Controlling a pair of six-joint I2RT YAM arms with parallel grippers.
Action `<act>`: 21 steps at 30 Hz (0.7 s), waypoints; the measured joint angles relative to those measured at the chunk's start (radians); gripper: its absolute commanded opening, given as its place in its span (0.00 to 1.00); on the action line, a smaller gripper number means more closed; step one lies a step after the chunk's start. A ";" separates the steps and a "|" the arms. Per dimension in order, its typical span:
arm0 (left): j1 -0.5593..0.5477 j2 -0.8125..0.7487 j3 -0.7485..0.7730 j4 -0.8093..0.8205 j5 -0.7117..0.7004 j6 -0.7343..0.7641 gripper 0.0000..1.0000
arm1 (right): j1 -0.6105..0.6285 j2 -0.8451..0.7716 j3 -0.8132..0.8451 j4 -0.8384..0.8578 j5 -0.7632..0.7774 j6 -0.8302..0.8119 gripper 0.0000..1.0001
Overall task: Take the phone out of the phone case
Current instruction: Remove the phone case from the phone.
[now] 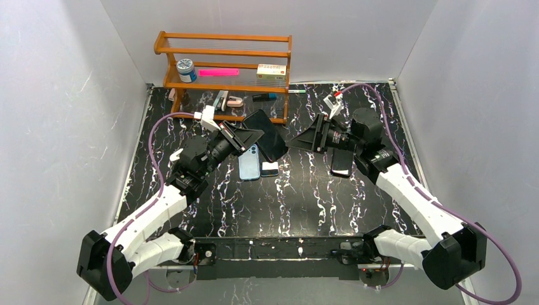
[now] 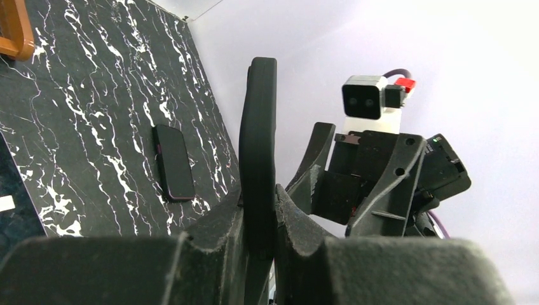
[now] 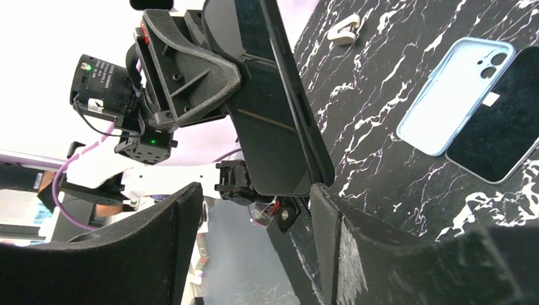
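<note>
My left gripper point(image 1: 251, 135) point(image 2: 259, 190) is shut on a black phone case point(image 1: 267, 130) point(image 2: 257, 127) point(image 3: 273, 108) and holds it up off the table, edge-on in the left wrist view. A glossy dark face shows in the case in the right wrist view; I cannot tell whether that is the phone. My right gripper point(image 1: 299, 141) point(image 3: 254, 210) faces it from the right, open, with nothing in it. The case's lower end sits just past one of its fingers point(image 3: 330, 229). A black phone point(image 1: 341, 162) point(image 2: 173, 162) lies flat on the table under the right arm.
A light blue case point(image 1: 249, 162) point(image 3: 454, 95) and a dark phone point(image 1: 270, 169) point(image 3: 502, 127) lie side by side below the held case. A wooden rack point(image 1: 222, 63) with small items stands at the back. White walls close in the marbled table point(image 1: 299, 203).
</note>
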 measured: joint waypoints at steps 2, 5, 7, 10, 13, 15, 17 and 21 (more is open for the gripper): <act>0.000 -0.002 0.000 0.001 0.001 -0.004 0.00 | 0.000 0.011 0.000 -0.003 -0.010 0.015 0.66; 0.000 -0.004 0.000 0.006 0.002 -0.013 0.00 | 0.000 0.018 0.000 -0.002 -0.027 0.034 0.64; 0.000 -0.004 0.000 0.012 0.003 -0.022 0.00 | 0.000 0.018 0.000 -0.003 -0.034 0.040 0.62; 0.000 -0.004 0.000 0.031 0.008 -0.035 0.00 | 0.000 0.018 0.000 -0.002 -0.038 0.044 0.61; 0.000 -0.004 0.000 0.048 0.010 -0.048 0.00 | 0.000 0.018 0.000 -0.002 -0.042 0.049 0.60; 0.000 -0.004 0.000 0.057 0.012 -0.057 0.00 | 0.000 0.018 0.000 -0.002 -0.043 0.052 0.60; 0.000 -0.004 -0.001 0.066 0.015 -0.067 0.00 | 0.000 0.019 0.000 -0.001 -0.046 0.055 0.60; 0.004 -0.004 -0.006 0.085 0.016 -0.081 0.00 | 0.000 0.023 -0.001 0.021 -0.054 0.061 0.58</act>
